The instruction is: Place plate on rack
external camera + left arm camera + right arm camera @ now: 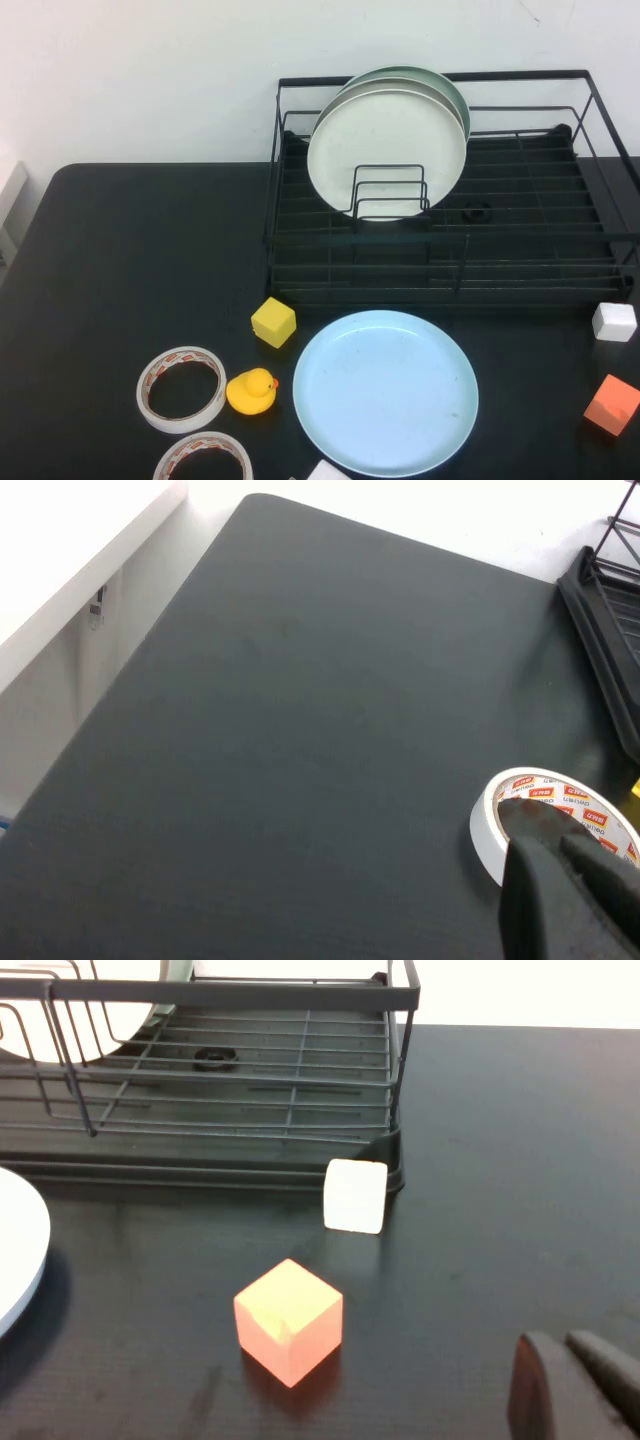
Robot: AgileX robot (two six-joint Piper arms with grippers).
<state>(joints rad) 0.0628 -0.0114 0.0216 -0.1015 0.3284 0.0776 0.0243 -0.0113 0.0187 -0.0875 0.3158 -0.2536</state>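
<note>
The light-blue plate [385, 390] lies flat on the black table, just in front of the black wire rack [440, 290]. Its edge also shows in the right wrist view as the plate [15, 1250]. Neither arm appears in the high view. My left gripper [555, 840] is shut and empty, hovering over a tape roll [495, 820] at the table's left side, with a corner of the rack [610, 610] beyond it. My right gripper [562, 1345] is shut and empty, near the orange cube [288, 1320] and apart from the rack [250, 995].
Off-white and pale green plates [385, 140] stand upright in the rack's dividers. In front of the rack lie a yellow cube [273, 322], a rubber duck [250, 390], two tape rolls [181, 388] [203, 458], a white cube [614, 321] and an orange cube [611, 404].
</note>
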